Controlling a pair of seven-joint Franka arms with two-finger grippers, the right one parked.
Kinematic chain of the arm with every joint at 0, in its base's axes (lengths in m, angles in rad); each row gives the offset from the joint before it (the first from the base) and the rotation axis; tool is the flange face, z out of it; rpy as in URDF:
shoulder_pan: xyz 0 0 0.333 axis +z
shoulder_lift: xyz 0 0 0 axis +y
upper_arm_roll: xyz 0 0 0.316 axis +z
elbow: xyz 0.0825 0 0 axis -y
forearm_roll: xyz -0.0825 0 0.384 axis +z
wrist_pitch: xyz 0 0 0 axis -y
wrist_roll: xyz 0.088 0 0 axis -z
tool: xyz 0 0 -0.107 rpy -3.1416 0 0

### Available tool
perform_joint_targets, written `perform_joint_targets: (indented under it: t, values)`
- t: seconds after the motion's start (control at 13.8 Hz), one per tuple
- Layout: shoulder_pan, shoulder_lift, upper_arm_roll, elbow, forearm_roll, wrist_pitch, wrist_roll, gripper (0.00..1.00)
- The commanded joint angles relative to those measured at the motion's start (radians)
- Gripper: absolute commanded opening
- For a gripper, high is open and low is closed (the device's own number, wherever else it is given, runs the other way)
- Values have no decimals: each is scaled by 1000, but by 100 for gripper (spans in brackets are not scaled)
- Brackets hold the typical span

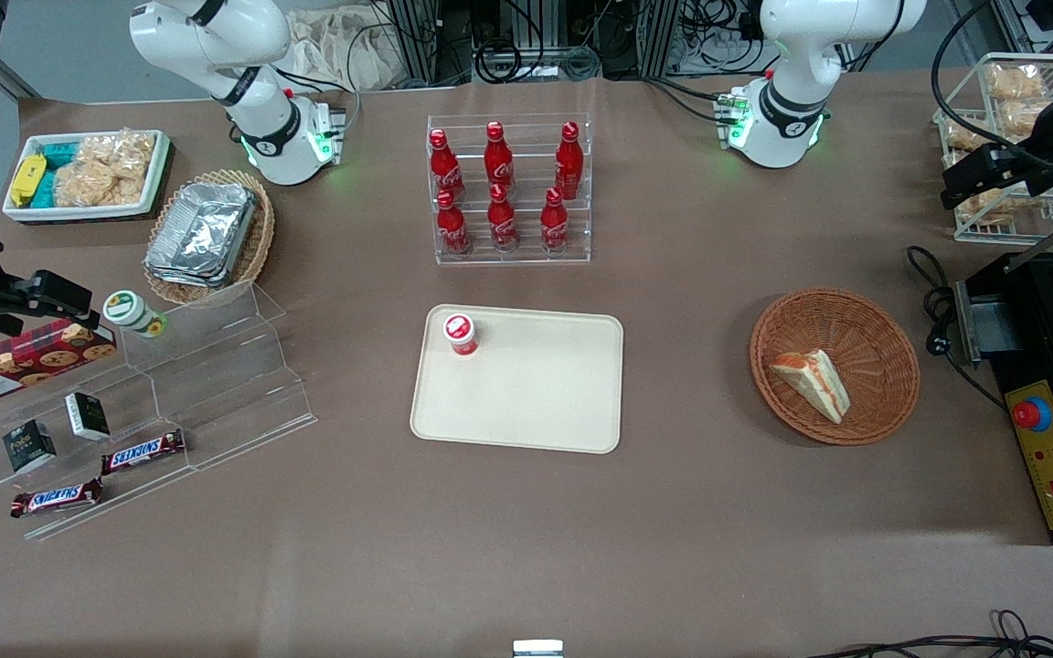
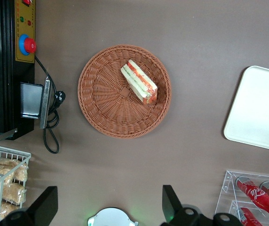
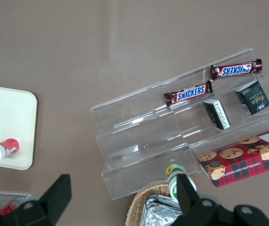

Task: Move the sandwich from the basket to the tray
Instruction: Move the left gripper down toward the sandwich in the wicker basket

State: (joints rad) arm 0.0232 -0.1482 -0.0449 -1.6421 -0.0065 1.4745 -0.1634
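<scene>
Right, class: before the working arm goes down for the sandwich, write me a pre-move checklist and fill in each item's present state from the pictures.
1. The sandwich lies in the basket, uncovered: ok.
2. Gripper open, nothing between its fingers: ok.
3. Gripper above the basket: not ok, it hangs high, offset toward the arm's base.
4. The tray has bare room for the sandwich: ok.
5. A small red-capped bottle stands in one tray corner: avoid it when placing.
6. Path from basket to tray free of things: ok.

Gripper (image 2: 110,207) cut off at frame edge in wrist view, fingers spread wide. Tray (image 2: 261,110) cropped at edge. Sandwich (image 1: 813,382) filling detail too small from front.
</scene>
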Motion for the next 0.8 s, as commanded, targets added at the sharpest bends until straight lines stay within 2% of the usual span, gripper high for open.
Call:
perform_joint_targets:
  t: [0.0,0.07,0.22,0.51,0.73]
  values:
    - [12,-10,-16,-10,17,4,9,100]
    - [12,-7,-15,1,13,4,7,100]
    - [6,7,-19,-2,51,7,7,100]
    - [7,65,-16,-8,40,7,-11,100]
    - [0,154,-21,-22,39,74,-209,100]
